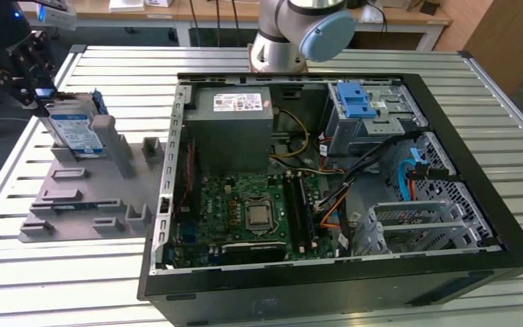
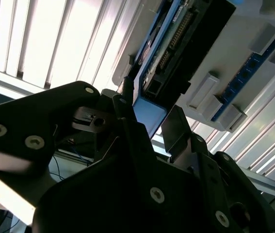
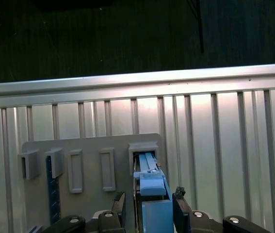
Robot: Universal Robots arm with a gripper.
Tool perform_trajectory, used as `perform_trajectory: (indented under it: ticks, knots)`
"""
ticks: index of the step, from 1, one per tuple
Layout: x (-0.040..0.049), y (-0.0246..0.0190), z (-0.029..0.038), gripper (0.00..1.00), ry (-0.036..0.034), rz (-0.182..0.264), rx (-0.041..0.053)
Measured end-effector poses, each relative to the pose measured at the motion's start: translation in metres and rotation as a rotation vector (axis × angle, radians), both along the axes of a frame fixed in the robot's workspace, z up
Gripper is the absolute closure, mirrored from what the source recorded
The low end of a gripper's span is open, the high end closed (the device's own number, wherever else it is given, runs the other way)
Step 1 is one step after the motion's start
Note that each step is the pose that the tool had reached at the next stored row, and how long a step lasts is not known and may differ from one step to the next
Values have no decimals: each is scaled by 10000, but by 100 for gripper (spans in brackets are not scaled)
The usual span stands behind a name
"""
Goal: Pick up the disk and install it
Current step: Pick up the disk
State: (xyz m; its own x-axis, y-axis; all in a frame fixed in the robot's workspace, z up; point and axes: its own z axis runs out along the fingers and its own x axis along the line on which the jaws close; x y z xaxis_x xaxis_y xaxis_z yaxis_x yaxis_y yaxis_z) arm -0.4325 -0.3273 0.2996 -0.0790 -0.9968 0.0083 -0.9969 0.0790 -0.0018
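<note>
set at the disk, upright in the grey holder at the exterior view's left. straddling it with gripper fingers parted, clamping nothing.

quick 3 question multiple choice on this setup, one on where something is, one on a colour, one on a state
1. Where is the disk?
A. in a drive bay
B. standing in the grey holder, on the exterior view's left of the computer case
C. flat on the table slats

2. What colour are the disk's rails?
A. red
B. blue
C. yellow

3. How is the computer case?
A. shut, side panel on
B. open, motherboard showing
C. turned upside down

Answers:
1 B, the exterior view shows the disk upright in the holder beside the case.
2 B, the first wrist view shows a blue rail along the disk's edge.
3 B, the board and cables lie bare in the exterior view.
</note>
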Motion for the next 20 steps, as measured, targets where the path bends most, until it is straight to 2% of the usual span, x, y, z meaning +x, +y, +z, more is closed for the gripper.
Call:
perform_trajectory:
  ticks: [5, 20]
  knots:
    - [-1, 15, -26, 49, -1, 0, 0]
    - [-6, 22, -114, 49, 3, 0, -3]
